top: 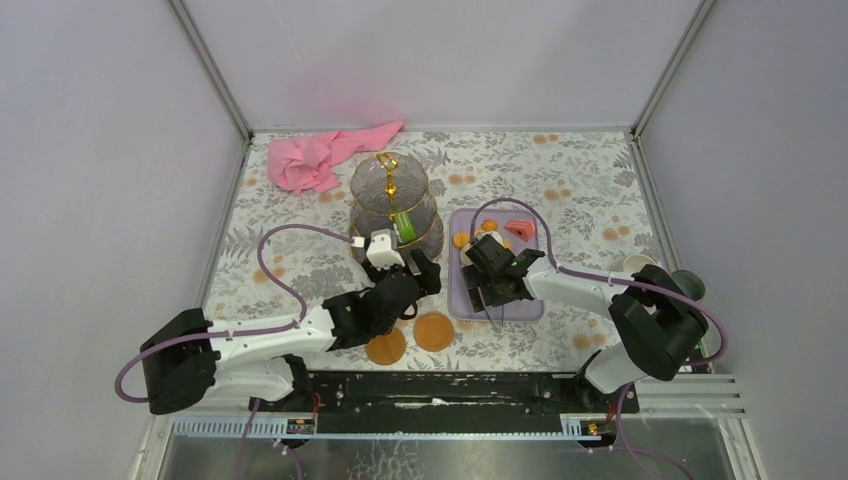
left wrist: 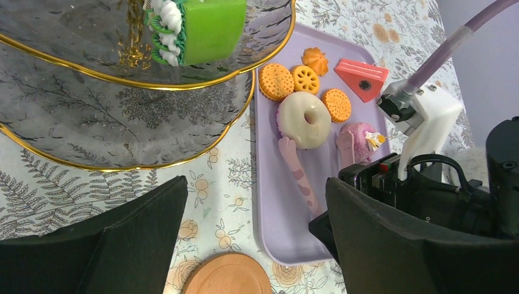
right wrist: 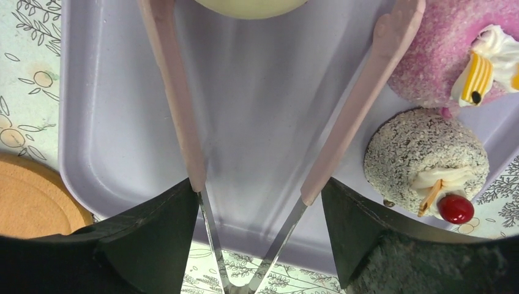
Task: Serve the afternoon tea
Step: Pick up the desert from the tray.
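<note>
Two coasters point(top: 385, 346) point(top: 433, 331) are seen nearest. The left tool point(left wrist: 256, 184) is held spread, empty; the right tool point(right wrist: 257, 190) is spread astride the tongs point(right wrist: 171, 92), perhaps touching them. On the lilac tray point(left wrist: 287, 233) one doughnut point(left wrist: 294, 131), four orange biscuits point(left wrist: 276, 81) and two cupcakes point(right wrist: 422, 153) are counted. Farther, one green cake point(left wrist: 211, 27) is borne by the stand point(left wrist: 92, 116).

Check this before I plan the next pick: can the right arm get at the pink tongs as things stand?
Probably yes. The right gripper hangs open over the tongs on the lilac tray, one finger outside each handle, with nothing between them.
</note>
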You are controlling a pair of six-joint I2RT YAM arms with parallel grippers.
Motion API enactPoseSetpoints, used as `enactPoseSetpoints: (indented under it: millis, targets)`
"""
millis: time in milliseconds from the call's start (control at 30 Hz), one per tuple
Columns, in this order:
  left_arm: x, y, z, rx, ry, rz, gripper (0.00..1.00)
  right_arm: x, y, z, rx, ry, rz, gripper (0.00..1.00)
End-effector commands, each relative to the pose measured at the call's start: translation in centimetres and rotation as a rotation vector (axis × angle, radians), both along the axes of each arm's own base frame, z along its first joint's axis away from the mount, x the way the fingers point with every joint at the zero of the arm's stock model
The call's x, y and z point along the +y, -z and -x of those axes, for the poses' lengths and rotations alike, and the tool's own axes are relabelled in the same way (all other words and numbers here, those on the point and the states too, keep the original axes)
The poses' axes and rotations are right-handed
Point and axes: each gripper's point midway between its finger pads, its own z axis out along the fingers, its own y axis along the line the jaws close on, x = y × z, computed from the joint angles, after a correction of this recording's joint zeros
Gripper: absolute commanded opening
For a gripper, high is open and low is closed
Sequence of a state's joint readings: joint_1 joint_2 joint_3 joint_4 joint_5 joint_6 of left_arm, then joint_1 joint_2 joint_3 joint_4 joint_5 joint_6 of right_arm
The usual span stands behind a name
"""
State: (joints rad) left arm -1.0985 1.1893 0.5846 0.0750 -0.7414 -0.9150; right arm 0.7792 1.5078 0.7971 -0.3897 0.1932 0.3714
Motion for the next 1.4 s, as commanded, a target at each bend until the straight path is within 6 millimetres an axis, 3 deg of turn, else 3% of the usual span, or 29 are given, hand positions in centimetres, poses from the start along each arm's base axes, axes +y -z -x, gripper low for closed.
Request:
enactPoseSetpoints:
  millis: [0, 333, 800, 1200, 1267, 1367]
  targets:
    - [0.4, -0.9, -0.7, -0.033, -0.047, 0.036, 0.91, 0.7, -0.2, -0.9, -0.03, -0.029, 0.006, 0.78]
    - [0.6, -0.9, -0.8, -0.037, -0.054, 0.039, 0.91, 1.4, -0.2, -2.1, -0.043, -0.061, 0.03, 0.72]
    - [1.0, -1.3, -0.6, -0.041, -0.059, 0.062, 0.91, 1.8, -0.5, -4.0, -0.072, -0.079, 0.092, 0.71]
    - [1.3, -1.4, -0.4, -0.042, -0.059, 0.073, 0.91, 1.5, -0.1, -4.3, -0.068, -0.078, 0.127, 0.52]
    - [1.3, -1.5, -0.4, -0.042, -0.057, 0.079, 0.91, 1.6, 0.0, -4.1, -0.057, -0.086, 0.123, 0.55]
    - [1.2, -1.6, -0.4, -0.042, -0.056, 0.084, 0.91, 1.8, 0.1, -4.1, -0.039, -0.097, 0.129, 0.68]
